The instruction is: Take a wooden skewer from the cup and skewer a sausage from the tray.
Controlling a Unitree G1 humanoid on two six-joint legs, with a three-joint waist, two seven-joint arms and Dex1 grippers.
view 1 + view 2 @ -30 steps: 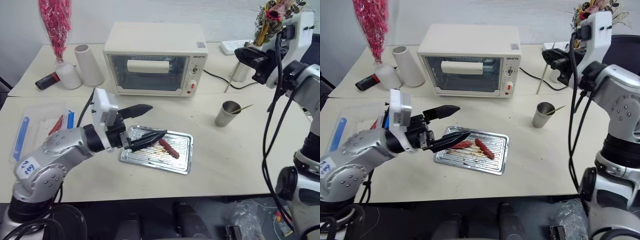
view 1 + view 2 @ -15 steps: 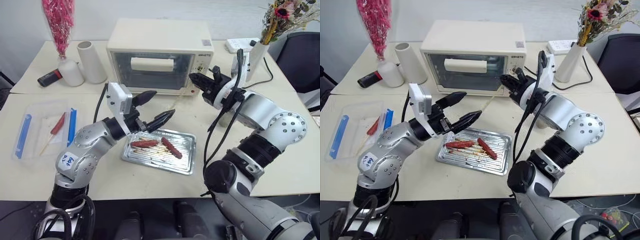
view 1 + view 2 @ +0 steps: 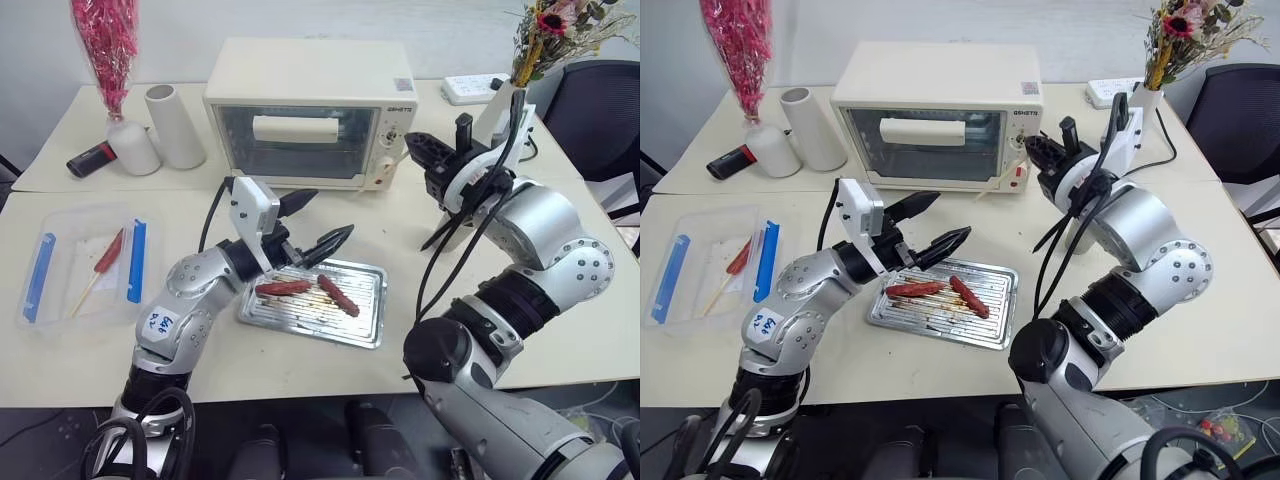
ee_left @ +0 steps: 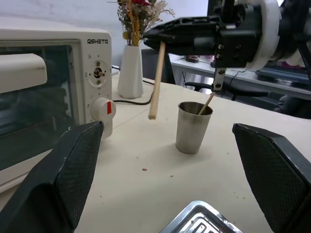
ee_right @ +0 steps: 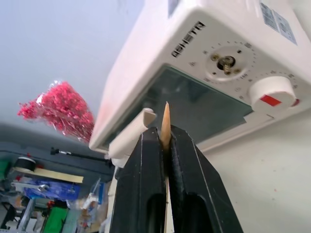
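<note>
- My right gripper [image 5: 165, 141] is clamped shut on the wooden skewer [image 4: 156, 80], held above the surface in front of the toaster oven [image 3: 300, 110]; the pale stick passes between the black fingers with its pointed tip poking out past the fingertips.
- From my left wrist view the skewer hangs nearly upright below that gripper, its lower end in the air beside the oven's dials, clear of the surface.
- The cup [image 4: 193, 127] stands on the surface under my right gripper, at about 3 o'clock from the oven's front corner; another stick leans inside it.
- My left gripper [image 3: 318, 224] is spread wide and holds nothing; it hovers over the far-left end of the tray [image 3: 370, 320].
- The tray lies at 6 o'clock from the oven, in the middle of the surface.
- The sausage [image 3: 338, 295] lies slantwise in the tray's middle; a second, lighter sausage [image 3: 283, 288] lies just to its 9 o'clock, under my left gripper's fingers.
</note>
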